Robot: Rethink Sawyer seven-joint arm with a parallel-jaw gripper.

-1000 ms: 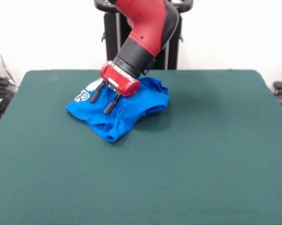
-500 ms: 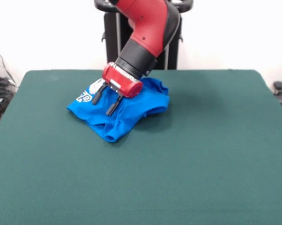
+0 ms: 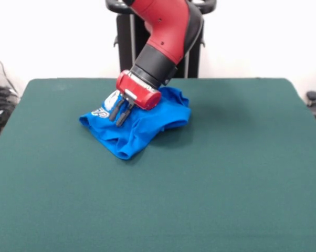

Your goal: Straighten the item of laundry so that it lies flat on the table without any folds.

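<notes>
The item of laundry point(image 3: 150, 122), a bright blue T-shirt, lies crumpled in a heap on the far left-centre part of the dark green table point(image 3: 226, 173). A bit of white print shows at its left side under the arm. My gripper point(image 3: 116, 121) comes down at a slant onto the heap's left part. Its two black fingers are a little apart over the blue cloth. A rolled fold sticks out toward the table's front.
The red and black arm point(image 3: 163, 42) leans over the shirt from the far edge. A dark object point(image 3: 313, 97) sits past the table's right edge, and cables point(image 3: 0, 105) hang off to the left.
The fingers stood apart over the cloth and have now come closer together on it. The shirt's left edge has drawn in slightly toward the gripper, bunching up.
</notes>
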